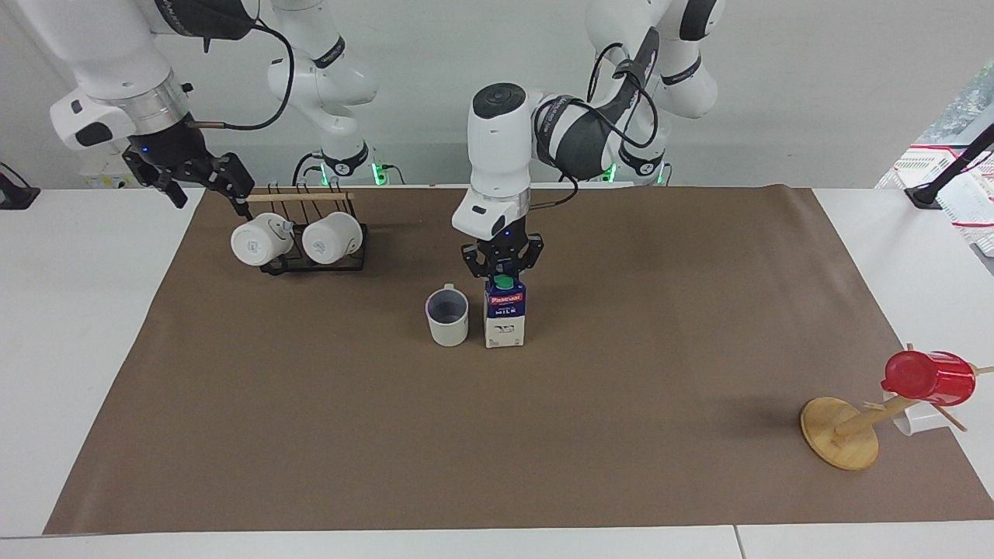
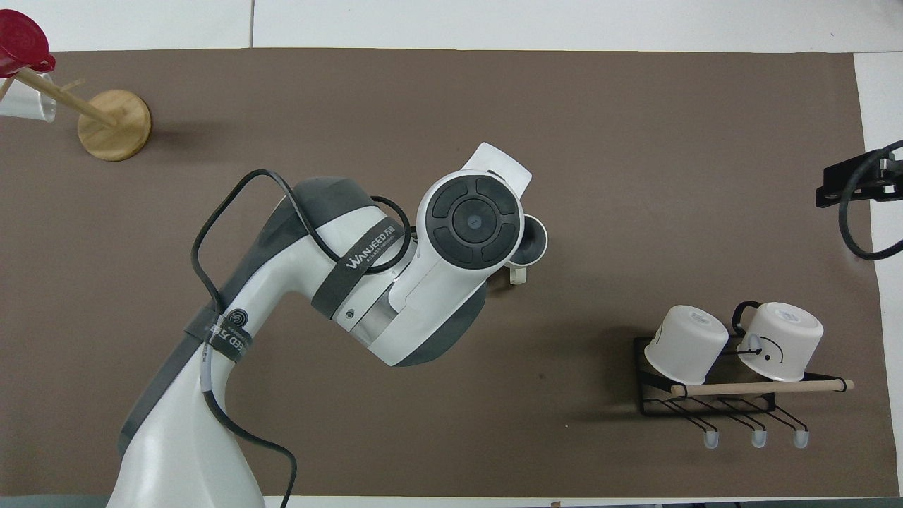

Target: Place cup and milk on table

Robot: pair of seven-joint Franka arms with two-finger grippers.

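Cardboard milk stood on the worktop beside the cup, its top pinched by the left end effector, so a skewed release risked toppling it; the right end effector, spread, waited over the mug rack.

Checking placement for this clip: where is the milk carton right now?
In the facing view the milk stands upright mid-sheet on the table, beside the cup toward the left arm's end, with the left gripper at its green cap.
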